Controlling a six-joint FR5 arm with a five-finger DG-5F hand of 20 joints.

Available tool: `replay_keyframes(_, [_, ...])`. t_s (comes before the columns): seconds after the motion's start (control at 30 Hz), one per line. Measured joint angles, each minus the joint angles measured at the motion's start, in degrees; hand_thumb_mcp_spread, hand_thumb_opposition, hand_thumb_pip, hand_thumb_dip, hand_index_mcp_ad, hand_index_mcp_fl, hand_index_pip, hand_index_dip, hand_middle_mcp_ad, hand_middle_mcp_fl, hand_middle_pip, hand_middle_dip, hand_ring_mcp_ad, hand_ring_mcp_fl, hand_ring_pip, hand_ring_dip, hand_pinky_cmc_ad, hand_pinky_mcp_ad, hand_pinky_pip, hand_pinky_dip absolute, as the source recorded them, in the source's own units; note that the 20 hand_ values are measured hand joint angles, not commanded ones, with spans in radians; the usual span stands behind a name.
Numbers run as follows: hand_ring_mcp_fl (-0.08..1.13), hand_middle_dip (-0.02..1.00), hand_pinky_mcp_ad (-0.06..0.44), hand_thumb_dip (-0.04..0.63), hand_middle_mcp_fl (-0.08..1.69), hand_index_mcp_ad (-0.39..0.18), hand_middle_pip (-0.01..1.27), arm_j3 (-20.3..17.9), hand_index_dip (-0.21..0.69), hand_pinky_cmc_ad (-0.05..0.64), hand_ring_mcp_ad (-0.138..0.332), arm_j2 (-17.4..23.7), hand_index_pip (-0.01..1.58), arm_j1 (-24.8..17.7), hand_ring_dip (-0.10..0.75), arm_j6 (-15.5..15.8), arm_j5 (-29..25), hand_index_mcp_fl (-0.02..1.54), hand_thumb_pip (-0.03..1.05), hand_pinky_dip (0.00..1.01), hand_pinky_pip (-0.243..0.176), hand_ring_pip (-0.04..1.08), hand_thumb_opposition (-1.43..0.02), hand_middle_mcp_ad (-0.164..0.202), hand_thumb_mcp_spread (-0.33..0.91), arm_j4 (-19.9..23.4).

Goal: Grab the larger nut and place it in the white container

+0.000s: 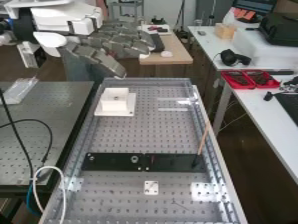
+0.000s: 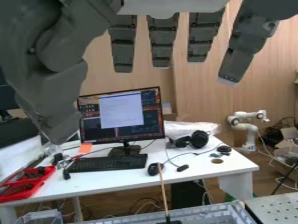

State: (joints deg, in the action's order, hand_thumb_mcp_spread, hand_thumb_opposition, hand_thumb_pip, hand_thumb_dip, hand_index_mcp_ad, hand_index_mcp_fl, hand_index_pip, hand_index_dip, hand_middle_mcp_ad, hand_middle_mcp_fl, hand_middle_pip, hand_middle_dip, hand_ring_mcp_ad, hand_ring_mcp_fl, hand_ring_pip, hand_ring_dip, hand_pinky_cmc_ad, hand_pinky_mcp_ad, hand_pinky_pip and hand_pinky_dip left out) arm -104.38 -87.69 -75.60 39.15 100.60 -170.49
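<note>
The hand (image 1: 123, 41) is above and beyond the bench's far end in the high view, apart from everything on the bench. In the wrist view the fingers of the hand (image 2: 163, 42) hang straight and spread, with the thumb at one side and nothing between them. A white container (image 1: 115, 102) on a white base plate stands near the bench's far left, a small dark mark on it. On the flat black bar (image 1: 173, 162), the larger nut stands near the middle, and the smaller nut (image 1: 91, 158) is faint towards the left end.
A thin wooden stick (image 1: 203, 138) rises from the bar's right end. A small white plate (image 1: 151, 187) lies nearer. Cables (image 1: 50, 172) loop along the left edge. At the right, a white table (image 1: 269, 117) holds red trays (image 1: 249, 80); a monitor (image 2: 122, 115) stands on a desk.
</note>
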Motion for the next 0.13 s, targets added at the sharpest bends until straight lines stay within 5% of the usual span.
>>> replay_keyframes(0.13, [0.0, 0.23, 0.309, 0.19, 0.02, -0.129, 0.12, -0.2, -0.077, 0.349, 0.164, 0.1, 0.43, -0.1, 0.096, -0.2, 0.3, 0.04, 0.71, 0.64, -0.112, 0.08, -0.81, 0.07, 0.16, 0.4])
